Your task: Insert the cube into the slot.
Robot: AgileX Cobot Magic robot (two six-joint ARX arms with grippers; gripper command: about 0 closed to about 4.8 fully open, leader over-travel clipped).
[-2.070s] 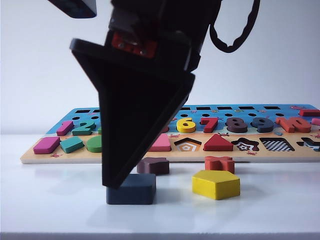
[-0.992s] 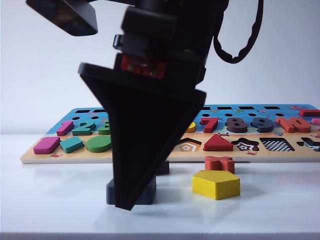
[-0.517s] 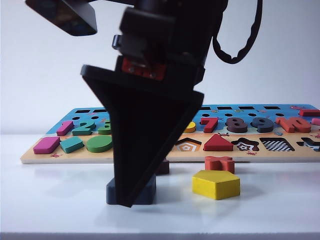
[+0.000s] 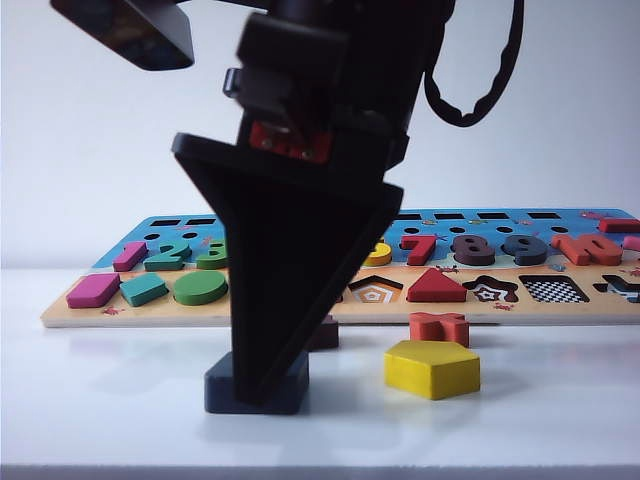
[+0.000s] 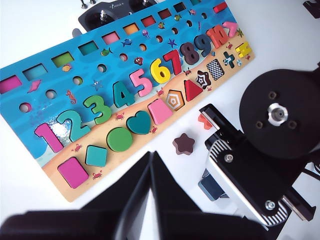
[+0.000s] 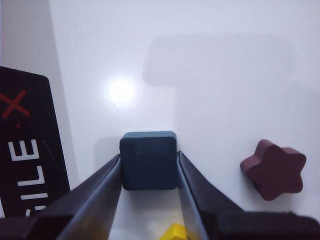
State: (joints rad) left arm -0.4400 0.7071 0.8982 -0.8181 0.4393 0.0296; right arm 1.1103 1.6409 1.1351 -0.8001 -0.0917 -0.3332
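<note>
Now — cube (image 6: 148, 160): flat on the white table, between the right gripper's (image 6: 148, 172) fingers, short of the board (image 4: 560, 312).
Right gripper: fingers touch both side faces; firm clamp cannot be told.
Doing it well: likely squeeze square and centred, then lift level.
Slot (image 4: 556, 289): checkerboard recess, well off to the side.
Left gripper (image 5: 150, 195): raised, jaws together, empty.

hidden: cube (image 4: 222, 392) middle | by: right hand (image 4: 262, 395)
</note>
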